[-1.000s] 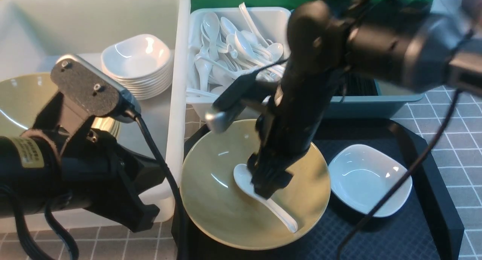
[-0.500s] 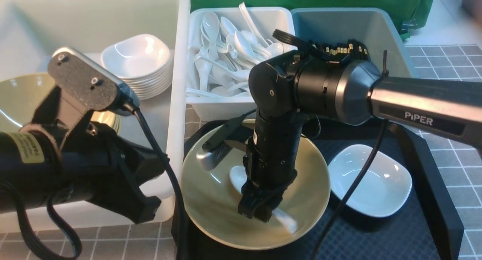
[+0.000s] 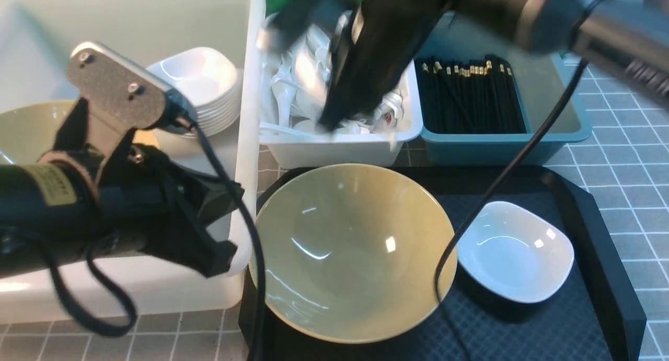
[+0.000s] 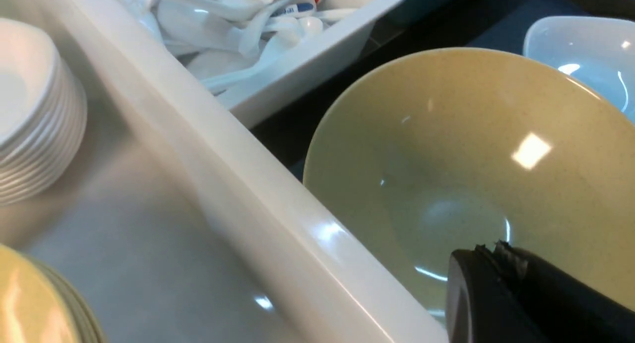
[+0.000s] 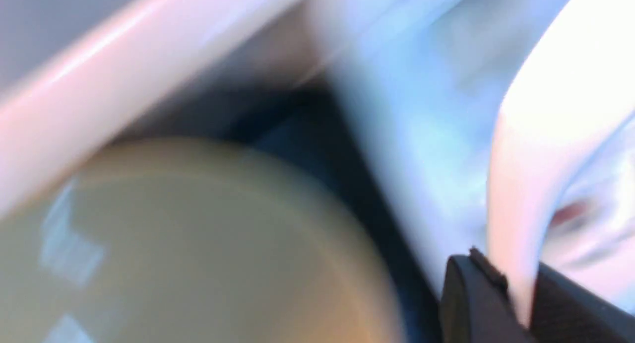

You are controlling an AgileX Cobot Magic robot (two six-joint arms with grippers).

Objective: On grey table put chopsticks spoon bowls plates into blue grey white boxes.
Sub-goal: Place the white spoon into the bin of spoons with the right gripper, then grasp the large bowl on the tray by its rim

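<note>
A: State of the right claw (image 3: 334, 121)?
B: Closed. Its wrist view shows the black fingers (image 5: 471, 293) pinching a white handle, the spoon (image 5: 513, 209). The picture is smeared, so where on the handle they bite cannot be told.

A: Where is it?
B: Over the white box (image 3: 345, 152), far of the bowl (image 3: 350, 251), with its tips at the heap (image 4: 213, 30) of spoons in that box. I cannot tell whether they touch.

A: What differs from before?
B: Half a second ago this claw stood down in the bowl, upon the spoon. A second ago the spoon lay across the bowl's floor, scoop left, handle near-right, with the jaws wide. Now the bowl is bare and the claw has risen and gone far. Bowl, plate (image 3: 515, 251) and tray (image 3: 601, 235) have not shifted.

A: How does the spoon look?
B: Glossy plain white. Only a blurred strip shows, widening away from the fingers.

A: The left claw (image 3: 211, 259)?
B: Shut and holding nothing, by the right wall of the tub (image 3: 251, 89), left of the bowl.

A: And beyond?
B: The plate lies just right of the bowl, both on the tray. The chopsticks (image 3: 470, 94) lie in the blue box (image 3: 502, 147), right of the white one. The tub holds a plate stack (image 3: 196, 84) and stacked bowls (image 3: 26, 136). All of this rests on the gridded table (image 3: 627, 141).
</note>
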